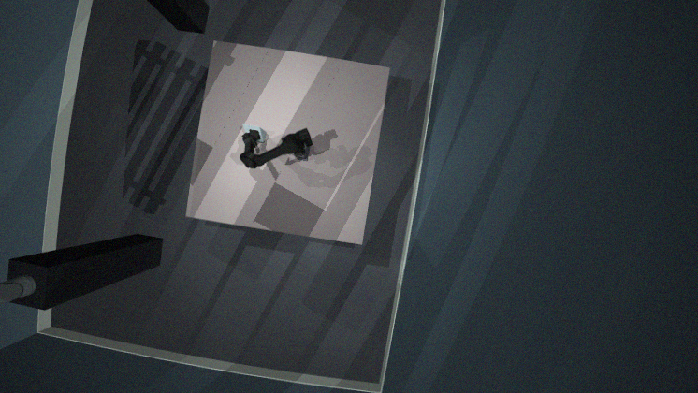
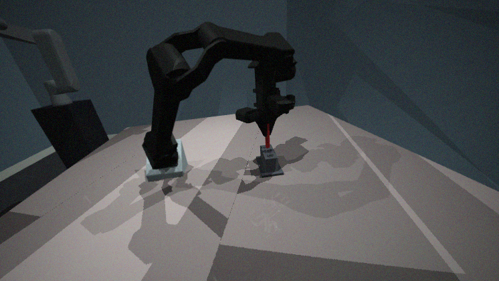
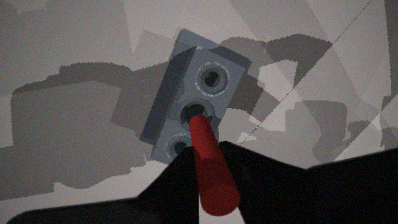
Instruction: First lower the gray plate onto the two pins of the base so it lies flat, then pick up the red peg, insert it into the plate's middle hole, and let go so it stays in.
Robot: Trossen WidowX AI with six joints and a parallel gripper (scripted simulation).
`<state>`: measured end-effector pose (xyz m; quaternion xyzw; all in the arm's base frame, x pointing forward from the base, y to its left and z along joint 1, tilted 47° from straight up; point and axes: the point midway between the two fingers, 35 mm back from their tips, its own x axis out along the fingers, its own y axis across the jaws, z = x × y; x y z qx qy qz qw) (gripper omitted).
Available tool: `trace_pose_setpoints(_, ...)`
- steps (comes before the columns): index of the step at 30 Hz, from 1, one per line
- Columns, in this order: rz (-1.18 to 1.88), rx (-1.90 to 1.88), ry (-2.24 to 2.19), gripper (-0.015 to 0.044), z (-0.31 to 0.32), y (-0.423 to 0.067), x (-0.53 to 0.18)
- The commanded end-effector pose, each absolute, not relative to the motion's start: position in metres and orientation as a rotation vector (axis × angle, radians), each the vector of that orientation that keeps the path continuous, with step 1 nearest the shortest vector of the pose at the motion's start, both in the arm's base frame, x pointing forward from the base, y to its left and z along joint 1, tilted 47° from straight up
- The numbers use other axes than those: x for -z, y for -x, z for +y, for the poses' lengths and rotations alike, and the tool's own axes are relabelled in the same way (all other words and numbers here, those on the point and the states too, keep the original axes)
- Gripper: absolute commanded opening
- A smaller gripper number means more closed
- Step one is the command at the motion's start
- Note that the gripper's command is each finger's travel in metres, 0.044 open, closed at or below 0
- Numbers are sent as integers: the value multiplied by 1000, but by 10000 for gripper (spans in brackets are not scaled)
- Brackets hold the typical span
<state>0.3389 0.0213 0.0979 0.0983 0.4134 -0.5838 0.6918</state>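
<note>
My gripper (image 2: 267, 130) (image 3: 206, 152) is shut on the red peg (image 2: 267, 139) (image 3: 209, 160) and holds it upright, pointing down. The peg's lower end hangs just above the gray plate (image 2: 267, 153) (image 3: 227, 65), which lies flat on top of the dark base (image 2: 271, 172) (image 3: 160, 107). In the wrist view the peg's tip sits over the plate's middle hole (image 3: 189, 111); the two outer holes are filled by the base's pins. In the top view the arm (image 1: 273, 151) hides the plate and peg.
The arm's pale mount (image 2: 165, 170) (image 1: 254, 130) stands on the table to the left of the base. A dark box with a white camera arm (image 2: 67, 132) stands at the table's left edge. A black beam (image 1: 82, 268) lies outside the table.
</note>
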Motion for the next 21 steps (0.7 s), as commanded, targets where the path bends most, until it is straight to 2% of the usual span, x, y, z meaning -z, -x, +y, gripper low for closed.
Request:
trace_pose_setpoints(1,923,1302,-211,0,20,-340,-99)
trace_pose_setpoints(21,924,1305,-220,0,21,-339,-98)
